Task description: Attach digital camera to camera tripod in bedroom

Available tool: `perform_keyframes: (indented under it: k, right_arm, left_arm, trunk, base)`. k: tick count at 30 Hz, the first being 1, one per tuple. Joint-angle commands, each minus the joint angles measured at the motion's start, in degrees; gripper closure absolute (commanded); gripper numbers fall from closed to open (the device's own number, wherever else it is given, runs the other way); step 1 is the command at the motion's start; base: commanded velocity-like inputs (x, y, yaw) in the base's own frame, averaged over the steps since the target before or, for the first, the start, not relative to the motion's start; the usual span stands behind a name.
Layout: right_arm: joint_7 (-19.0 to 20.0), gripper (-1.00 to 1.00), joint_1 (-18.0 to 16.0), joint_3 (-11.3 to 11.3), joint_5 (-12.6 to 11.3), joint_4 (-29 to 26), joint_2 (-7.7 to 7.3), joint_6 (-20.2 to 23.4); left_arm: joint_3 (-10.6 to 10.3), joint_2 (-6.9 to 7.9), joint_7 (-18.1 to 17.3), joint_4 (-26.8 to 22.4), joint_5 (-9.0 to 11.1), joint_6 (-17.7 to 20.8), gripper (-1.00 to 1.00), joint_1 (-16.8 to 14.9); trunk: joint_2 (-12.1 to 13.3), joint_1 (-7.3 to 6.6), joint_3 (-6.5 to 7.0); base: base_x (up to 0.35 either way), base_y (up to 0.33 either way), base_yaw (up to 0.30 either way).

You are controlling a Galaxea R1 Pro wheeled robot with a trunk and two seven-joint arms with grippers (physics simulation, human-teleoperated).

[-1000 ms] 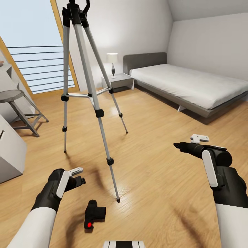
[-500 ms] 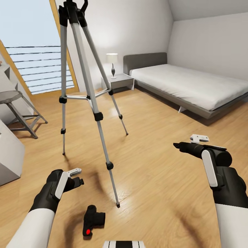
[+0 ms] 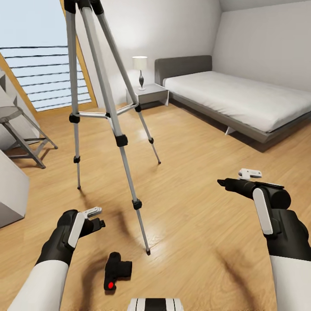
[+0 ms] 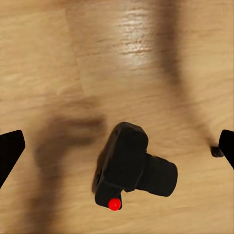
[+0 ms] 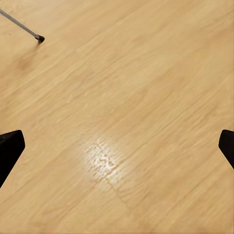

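**A:** On the floor right by the base: digital camera [image 3: 115, 271], lying on its side, red button toward the robot, lens pointing away from the left arm. Not picked up yet.

**B:** Left gripper [image 3: 96, 217]?

**A:** Hovering above and a bit beyond the camera, not touching it. In the left wrist view the fingertips [image 4: 10, 151] sit at opposite edges with the camera [image 4: 134, 165] between and below them, so the jaws stand wide apart and nothing is held. My read: it's lined up over the body for a top-down grab.

**B:** Why the left arm?

**A:** The camera lies on that side, closest reach. Right gripper [image 3: 235, 179] is parked out over bare wood floor [image 5: 126, 122], jaws spread, empty (likely kept clear so it doesn't clip a leg).

**B:** Tripod?

**A:** Camera tripod [image 3: 113, 116] stands just beyond the camera, legs splayed. Nearest foot [image 3: 147, 251] is planted just beside the camera, apart from it. The right wrist view catches a foot too [image 5: 40, 38]. The head is cut off at the top of the head view, so I can't see the mount.

**B:** Risk?

**A:** That near leg. A lift swinging toward it could knock the tripod. And the mount is high, so the trunk probably has to rise.

**B:** Room?

**A:** Bedroom. Stool [image 3: 19, 129] by the window on the left side, nightstand with lamp [image 3: 140, 71] further back, grey bed [image 3: 242, 101] along the far wall. All well apart from the work area.
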Motion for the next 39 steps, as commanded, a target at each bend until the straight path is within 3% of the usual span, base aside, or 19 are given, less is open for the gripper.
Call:
perform_keyframes:
  k: [1, 13, 21, 23, 29, 39]
  right_arm:
    - [0.03, -1.00, -0.03, -0.05, -0.15, -0.01, -0.01, 0.25]
    - [0.04, -1.00, 0.09, -0.01, -0.14, 0.21, 0.14, 0.26]
    - [0.22, -1.00, 0.02, -0.01, -0.20, 0.04, 0.10, 0.18]
    - [0.27, -1.00, 0.00, -0.01, -0.21, 0.02, 0.08, 0.15]
    - [0.43, -1.00, 1.89, 0.38, -0.51, -0.38, 0.70, 1.64]
    - [0.43, -1.00, 1.89, 0.38, -0.51, -0.38, 0.70, 1.64]
  left_arm:
    - [-0.16, 0.02, 0.53, 0.12, 0.55, 0.19, -1.00, -0.12]
    - [-3.47, 1.42, 0.37, 1.16, 0.39, 0.19, -1.00, -0.82]
    - [-4.88, 1.72, 0.05, 3.67, 0.61, 0.19, -1.00, -3.83]
    - [-4.94, 1.72, 0.04, 4.22, 0.61, 0.19, -1.00, -4.32]
    - [-2.99, 3.69, 0.08, 2.26, 2.15, 0.19, -1.00, -2.37]
    - [-2.84, 3.79, 0.08, -0.95, 2.25, 0.19, -1.00, 0.77]
  trunk:
    - [-0.04, 0.01, -0.27]
    - [-0.20, 0.32, -2.93]
    - [-0.30, 0.53, -4.71]
    - [-0.33, 0.58, -5.15]
    - [-0.33, 0.58, -5.14]
    - [-0.33, 0.58, -5.14]
  base:
    - [0.002, 0.000, 0.000]
    - [0.000, 0.000, 0.000]
    - [0.000, 0.000, 0.000]
    - [0.000, 0.000, 0.000]
    - [0.000, 0.000, 0.000]
    - [0.000, 0.000, 0.000]
